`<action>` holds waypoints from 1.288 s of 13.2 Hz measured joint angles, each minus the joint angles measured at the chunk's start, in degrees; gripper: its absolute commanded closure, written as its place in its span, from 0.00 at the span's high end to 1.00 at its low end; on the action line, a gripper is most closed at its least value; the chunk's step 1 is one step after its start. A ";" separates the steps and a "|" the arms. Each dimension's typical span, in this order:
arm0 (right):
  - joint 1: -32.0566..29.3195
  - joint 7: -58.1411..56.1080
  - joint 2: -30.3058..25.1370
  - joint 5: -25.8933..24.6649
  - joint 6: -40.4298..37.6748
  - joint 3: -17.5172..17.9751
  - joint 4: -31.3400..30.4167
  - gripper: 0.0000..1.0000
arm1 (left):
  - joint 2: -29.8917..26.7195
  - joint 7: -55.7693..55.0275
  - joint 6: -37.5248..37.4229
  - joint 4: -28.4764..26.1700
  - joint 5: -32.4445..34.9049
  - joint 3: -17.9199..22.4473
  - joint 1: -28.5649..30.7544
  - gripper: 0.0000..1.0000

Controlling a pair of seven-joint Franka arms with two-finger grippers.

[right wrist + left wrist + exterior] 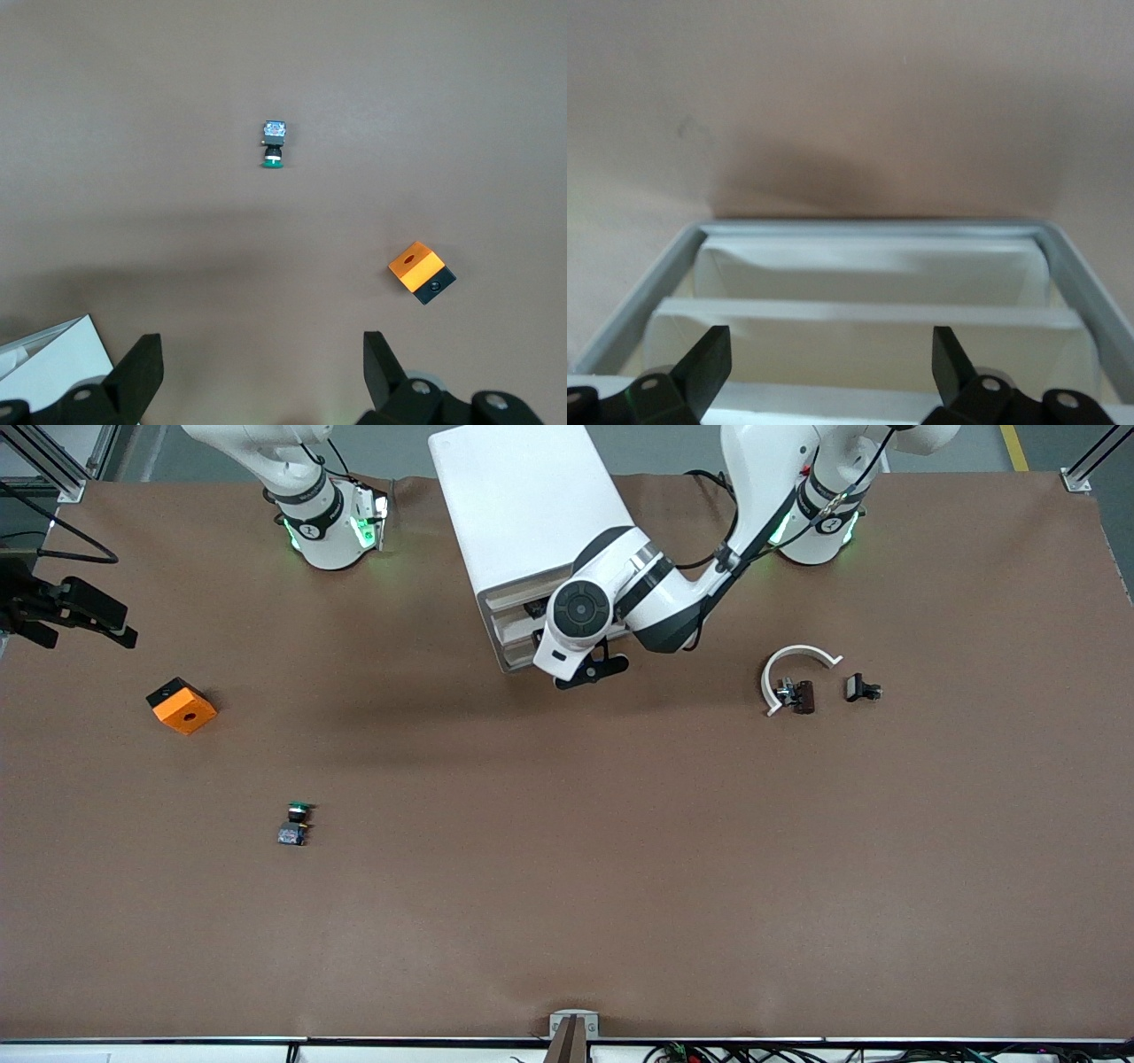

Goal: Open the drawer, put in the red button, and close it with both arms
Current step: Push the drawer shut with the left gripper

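Observation:
The white cabinet stands at the robots' edge of the table, its stacked cream drawer fronts facing the front camera. My left gripper is at those fronts, mostly hidden under its wrist. In the left wrist view it is open and empty, the fingertips spread over the drawer fronts. No drawer stands pulled out. No red-capped button shows in any view. My right gripper is open and empty, high over the table near the right arm's base, at the left edge of the front view.
A green-capped button lies toward the right arm's end, also in the right wrist view. An orange block lies farther from the front camera than it. A white arc piece and small black parts lie toward the left arm's end.

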 measured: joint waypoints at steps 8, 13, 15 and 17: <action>-0.68 0.00 0.00 -0.03 -1.62 -0.08 0.07 1.00 | 0.09 -3.43 -0.07 0.72 -1.40 0.63 -1.01 1.00; -2.99 -0.08 -0.27 -0.02 -1.48 -0.10 0.05 1.00 | -0.23 -3.69 -7.76 10.67 4.07 6.14 4.92 1.00; -3.10 -0.07 -1.37 -0.02 -0.25 -0.09 -0.98 1.00 | -1.40 -3.69 -10.83 13.77 9.62 6.38 9.54 1.00; -3.44 -0.07 -3.19 -0.02 0.92 -0.10 -3.20 1.00 | -3.89 -3.39 -12.08 14.67 14.22 6.50 14.28 1.00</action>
